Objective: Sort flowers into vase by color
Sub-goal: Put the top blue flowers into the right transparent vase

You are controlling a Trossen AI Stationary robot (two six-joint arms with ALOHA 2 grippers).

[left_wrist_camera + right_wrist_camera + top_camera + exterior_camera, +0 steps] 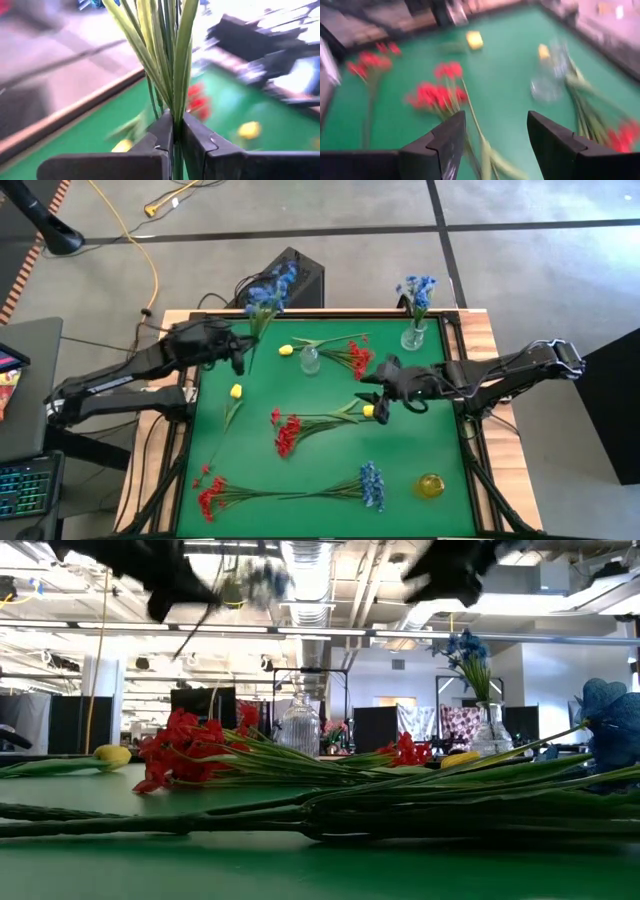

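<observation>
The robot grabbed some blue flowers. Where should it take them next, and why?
Probably carry them across toward the vase at the table's far right corner, since it already holds blue flowers. The left end effector is shut on the green stems of the blue bunch, lifted near the far left edge, so nothing remains but moving it.

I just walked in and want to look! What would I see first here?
Bright flowers lie all over the green table: red ones in the middle, more red and blue near the front. The left hand is shut on a blue sprig and holds it up over the table's back left corner. At the back right, a glass vase already has blue flowers in it, and the right hand, open, hangs over the table's middle.
</observation>
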